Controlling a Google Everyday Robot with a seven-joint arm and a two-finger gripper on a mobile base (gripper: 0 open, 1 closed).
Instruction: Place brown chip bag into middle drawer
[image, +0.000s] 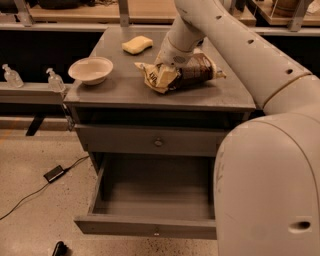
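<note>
Gripper (169, 76) atop brown chip bag (199, 75)

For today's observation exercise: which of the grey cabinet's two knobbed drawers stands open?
The lower, deep grey metal drawer, pulled out; the shallow drawer above is shut. The tool is at the crinkly brown chip bag on top.

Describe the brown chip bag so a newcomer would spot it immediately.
On the grey cabinet's top, right of the white bowl and yellow sponge, lies the brown chip bag, with the pincer at its bowl-side end. It alone is crinkly, dark brown with pale yellow ends.
</note>
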